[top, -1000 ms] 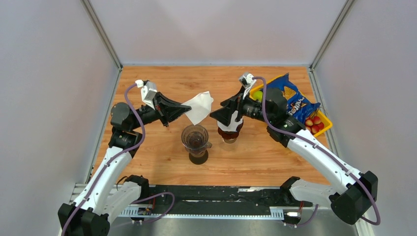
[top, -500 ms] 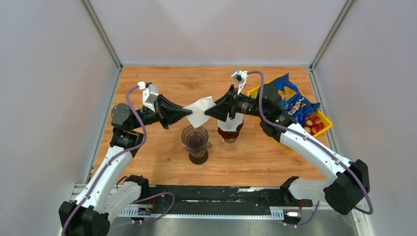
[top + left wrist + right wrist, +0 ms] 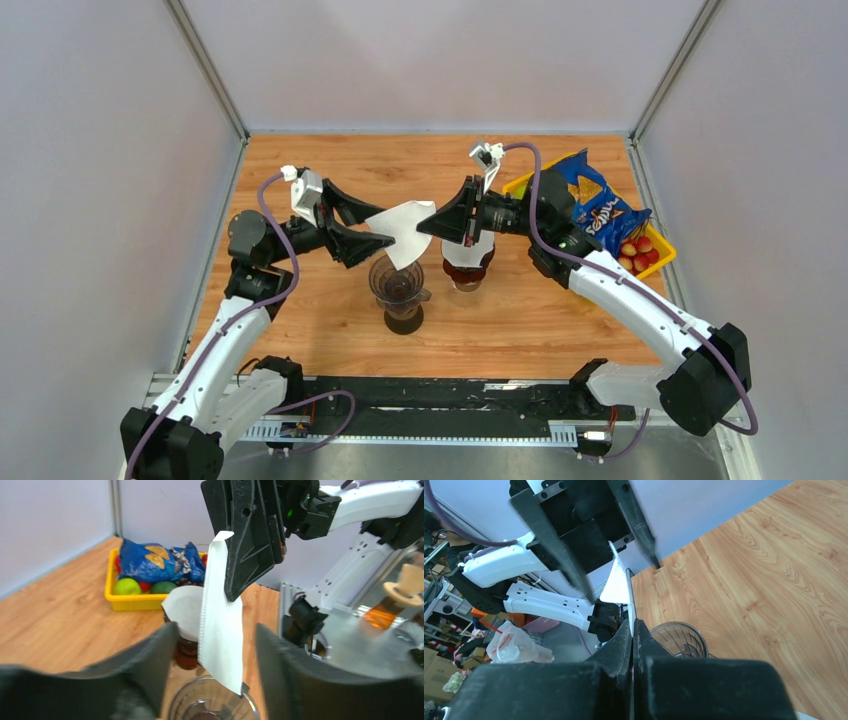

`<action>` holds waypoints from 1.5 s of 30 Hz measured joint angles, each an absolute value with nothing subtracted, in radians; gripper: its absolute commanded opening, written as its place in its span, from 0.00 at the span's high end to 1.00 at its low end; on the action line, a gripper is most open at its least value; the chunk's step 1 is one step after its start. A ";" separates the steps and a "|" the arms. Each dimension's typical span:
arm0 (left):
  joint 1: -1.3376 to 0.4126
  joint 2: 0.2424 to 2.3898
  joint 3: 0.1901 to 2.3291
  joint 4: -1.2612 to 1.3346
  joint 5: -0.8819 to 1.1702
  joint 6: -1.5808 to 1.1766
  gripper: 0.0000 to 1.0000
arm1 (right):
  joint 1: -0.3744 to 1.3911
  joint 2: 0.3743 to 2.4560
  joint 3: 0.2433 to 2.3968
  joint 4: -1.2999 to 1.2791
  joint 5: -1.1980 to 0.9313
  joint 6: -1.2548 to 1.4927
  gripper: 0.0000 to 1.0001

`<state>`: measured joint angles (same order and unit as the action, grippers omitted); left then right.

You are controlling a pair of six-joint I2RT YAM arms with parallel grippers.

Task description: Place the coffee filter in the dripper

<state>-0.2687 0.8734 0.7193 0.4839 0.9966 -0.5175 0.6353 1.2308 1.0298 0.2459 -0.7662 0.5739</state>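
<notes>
Filter (top): filter [image 3: 400, 230] at centre frame above dripper [image 3: 398, 282], pinched by right gripper [image 3: 423, 228]; left gripper [image 3: 380, 228] spread wide, filter's corner between its fingers.
Filter (left wrist): hangs mid-frame [image 3: 220, 630] over dripper rim [image 3: 212, 707] at bottom edge.
Filter (right wrist): edge clamped at centre [image 3: 620, 582].

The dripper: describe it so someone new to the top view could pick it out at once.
On the wooden table, look at the centre, under the white filter hanging between the two arms. Two vessels stand side by side there; the dripper is the left one. It is clear with no paper inside, while the brown vessel on its right holds white paper.
</notes>
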 measured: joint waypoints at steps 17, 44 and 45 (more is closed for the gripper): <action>-0.287 1.076 0.733 0.673 1.049 -0.707 0.50 | 0.636 1.289 1.058 0.234 -0.825 0.559 1.00; -0.306 0.999 0.745 0.645 1.016 -0.660 1.00 | 0.636 1.052 1.005 0.080 -0.346 0.353 0.12; -0.306 0.997 0.745 0.643 1.015 -0.656 1.00 | 0.636 1.051 1.005 0.080 -0.336 0.348 0.12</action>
<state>-0.3061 0.9966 0.7452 0.6430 1.0149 -0.6563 0.6361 1.0512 1.0046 0.0799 -0.3359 0.3485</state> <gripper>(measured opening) 0.008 0.880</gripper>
